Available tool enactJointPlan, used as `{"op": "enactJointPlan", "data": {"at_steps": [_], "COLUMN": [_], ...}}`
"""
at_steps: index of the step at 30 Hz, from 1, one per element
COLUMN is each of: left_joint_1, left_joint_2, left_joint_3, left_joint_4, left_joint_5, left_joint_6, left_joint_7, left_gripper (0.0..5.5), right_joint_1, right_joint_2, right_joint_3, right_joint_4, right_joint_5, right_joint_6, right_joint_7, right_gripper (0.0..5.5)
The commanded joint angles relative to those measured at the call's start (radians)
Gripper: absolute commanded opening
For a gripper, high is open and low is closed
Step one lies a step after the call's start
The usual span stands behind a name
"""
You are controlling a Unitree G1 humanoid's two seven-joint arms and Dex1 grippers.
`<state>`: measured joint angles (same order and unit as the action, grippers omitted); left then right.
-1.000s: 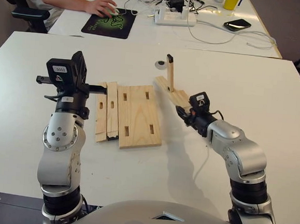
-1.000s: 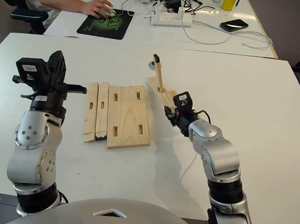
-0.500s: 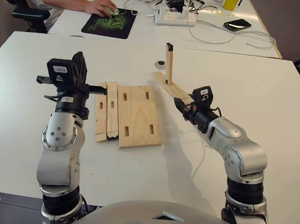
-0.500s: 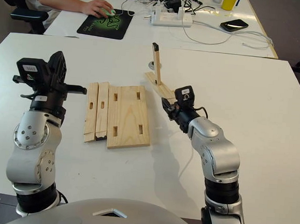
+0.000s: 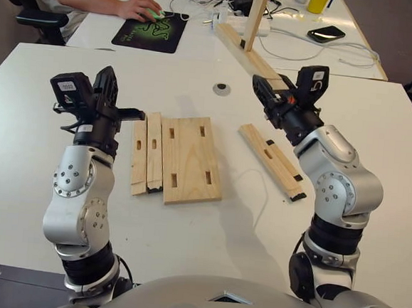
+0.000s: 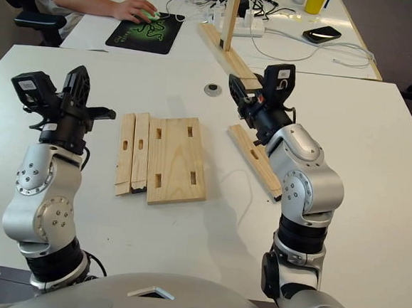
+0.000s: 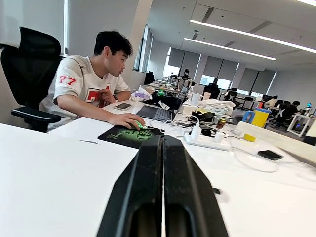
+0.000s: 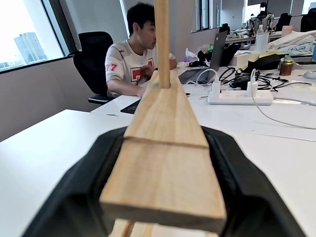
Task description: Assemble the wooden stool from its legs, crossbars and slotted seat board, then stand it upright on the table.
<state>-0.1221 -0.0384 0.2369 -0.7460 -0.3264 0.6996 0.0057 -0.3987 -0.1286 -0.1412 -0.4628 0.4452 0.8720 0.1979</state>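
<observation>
My right gripper (image 5: pixel 269 89) is shut on one end of a wooden leg (image 5: pixel 241 47) and holds it high above the table's far side, pointing away from me. A crossbar (image 5: pixel 257 14) stands upright from that leg. In the right wrist view the leg (image 8: pixel 165 148) sits between the black fingers. A second leg (image 5: pixel 272 161) lies flat on the table below my right arm. The slotted seat board (image 5: pixel 191 160) lies flat mid-table, with two slotted wooden bars (image 5: pixel 147 153) along its left edge. My left gripper (image 5: pixel 129 113) is shut and empty, raised left of the bars.
A small dark round object (image 5: pixel 222 89) sits on the table beyond the board. The back table (image 5: pixel 200 43) carries a power strip (image 6: pixel 241 27), cables, a phone (image 5: pixel 326 33) and a mouse pad (image 5: pixel 150 32) with a person's hand on a mouse.
My right gripper has risen and swung away from me, lifting the leg with its crossbar well off the table; the second leg now shows on the table. My left arm shifted slightly left.
</observation>
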Motion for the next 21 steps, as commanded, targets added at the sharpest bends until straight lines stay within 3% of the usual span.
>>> {"op": "enactJointPlan", "data": {"at_steps": [1,7,14,21], "left_joint_1": [-0.109,-0.189,-0.238,-0.242], "left_joint_2": [-0.103,-0.053,0.036,0.072], "left_joint_3": [0.095,0.217,0.221,0.151], "left_joint_4": [0.034,0.176,0.278,0.223], "left_joint_5": [-0.402,-0.964,-1.26,-1.445], "left_joint_6": [0.144,0.137,0.033,-0.101], "left_joint_7": [0.027,0.24,0.411,0.471], "left_gripper": [0.35,1.27,2.32,3.4], "right_joint_1": [-0.082,-0.154,-0.222,-0.191], "right_joint_2": [0.007,-0.131,-0.274,-0.331], "right_joint_3": [-0.034,-0.004,-0.005,0.01], "right_joint_4": [0.002,0.034,0.049,0.078], "right_joint_5": [0.099,0.119,0.196,0.215], "right_joint_6": [-0.023,-0.103,-0.131,-0.157], "right_joint_7": [0.051,0.238,0.456,0.529], "right_gripper": [2.07,2.07,2.07,2.07]}}
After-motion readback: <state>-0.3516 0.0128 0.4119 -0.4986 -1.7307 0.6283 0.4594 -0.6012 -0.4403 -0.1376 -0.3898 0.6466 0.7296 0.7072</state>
